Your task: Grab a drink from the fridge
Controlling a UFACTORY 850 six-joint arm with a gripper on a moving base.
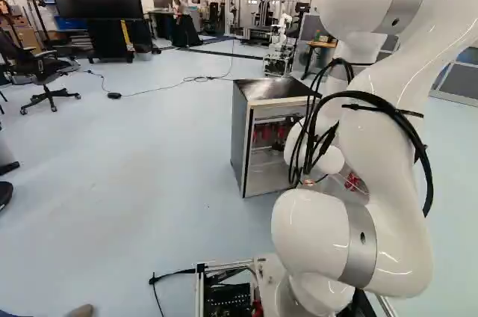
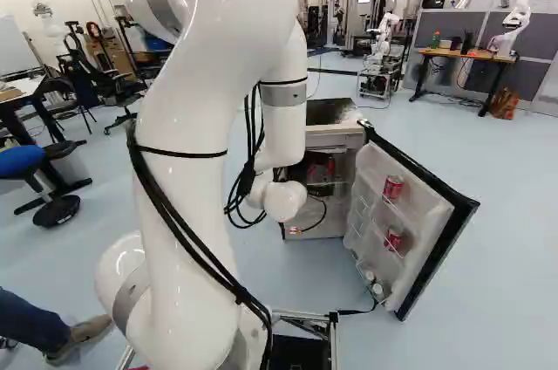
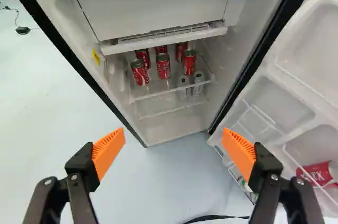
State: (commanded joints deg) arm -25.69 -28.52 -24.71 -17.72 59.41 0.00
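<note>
Pale floor (image 1: 134,160), 1 open fridge (image 1: 261,173).

Arm (image 1: 392,182): rises white from the base joint (image 1: 321,294), bending over high up.
Forearm (image 2: 283,126): drops steeply from that high bend.
Wrist (image 2: 283,200): hangs at the forearm's lower end, well below the bend.
Cables (image 1: 428,182): run along the arm under straps, looping loosely near the wrist.
Gripper (image 3: 174,138): holds both black fingers spread wide.
Pads (image 3: 108,150): show orange, face each other across the gap.
</note>
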